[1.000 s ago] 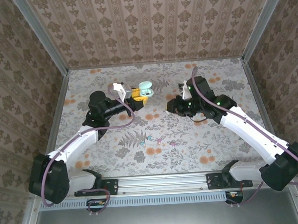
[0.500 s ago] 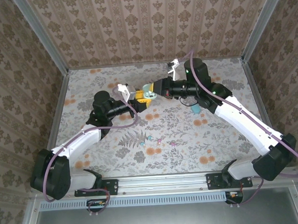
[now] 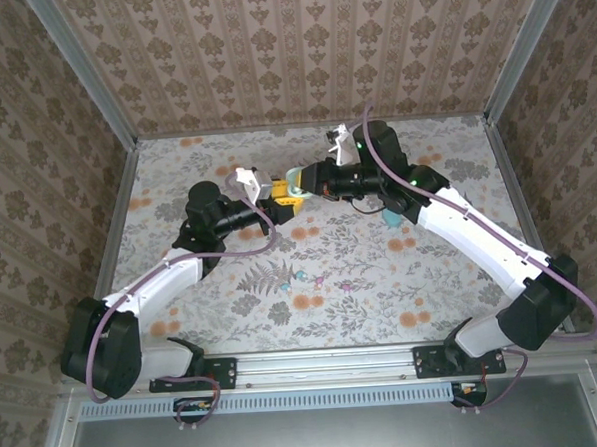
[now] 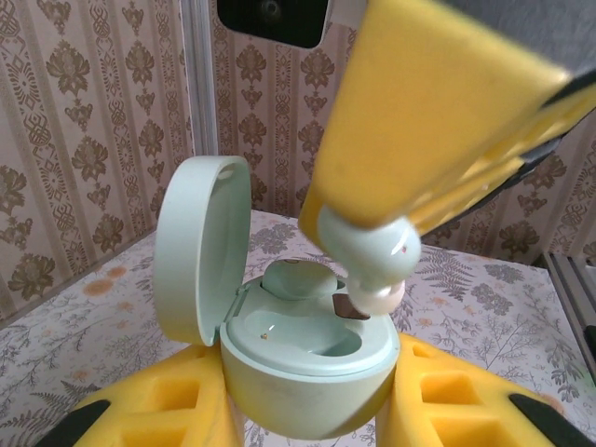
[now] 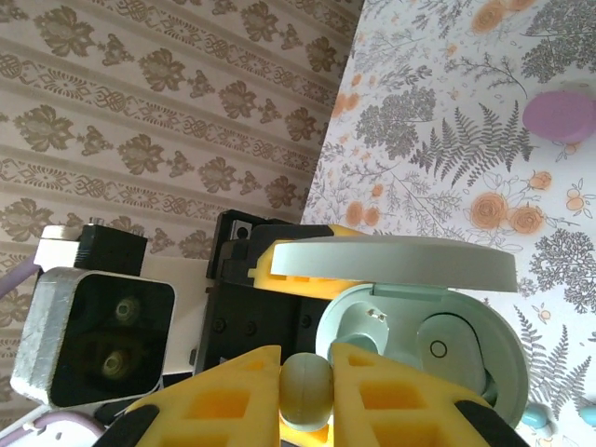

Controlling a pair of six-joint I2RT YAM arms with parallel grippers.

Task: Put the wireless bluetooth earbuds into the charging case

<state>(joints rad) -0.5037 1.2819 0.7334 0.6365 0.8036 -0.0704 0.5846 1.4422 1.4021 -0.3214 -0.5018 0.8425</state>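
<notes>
My left gripper (image 4: 312, 405) is shut on the mint-green charging case (image 4: 307, 372), holding it off the table with its lid (image 4: 200, 247) swung open to the left. One teal-green earbud (image 4: 296, 277) sits in the far socket. My right gripper (image 5: 305, 386) is shut on a second teal-green earbud (image 5: 305, 391). In the left wrist view this earbud (image 4: 368, 256) hangs tip-down just over the case's empty near socket, close to its rim. From above, the two grippers meet at the case (image 3: 291, 184) in the back middle of the table.
Four tiny buds (image 3: 303, 276) lie on the floral table mid-front. A teal object (image 3: 393, 219) shows partly under my right arm. A lilac case (image 5: 559, 116) rests on the table. Patterned walls close the back and sides.
My right gripper has swung left and toward the back from mid-table, bringing the earbud over the open case. My left gripper has shifted slightly right with the case.
</notes>
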